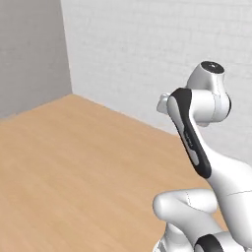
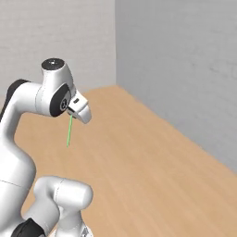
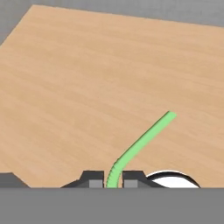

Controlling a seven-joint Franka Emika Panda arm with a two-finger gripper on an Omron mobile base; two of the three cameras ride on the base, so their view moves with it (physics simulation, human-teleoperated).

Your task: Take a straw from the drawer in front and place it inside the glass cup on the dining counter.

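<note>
- While the arm is raised above a bare stretch of light-wood surface (image 1: 74, 162), the gripper (image 3: 113, 178) is clamped tight on the straw (image 2: 69, 131), so I judge the carrying step to be in hand.
- From the right base view the green straw hangs down from the gripper (image 2: 76, 111), clear of the wood below it.
- Through the hand view the straw (image 3: 142, 142) rises between the two dark fingertips (image 3: 94, 178) and slants up to the right over the wood.
- A small white rounded shape (image 3: 173, 177) sits just right of the fingertips; what it is I cannot tell.
- Next, I judge, the glass cup must be found, the straw's lower end brought over its mouth, then lowered and released.
</note>
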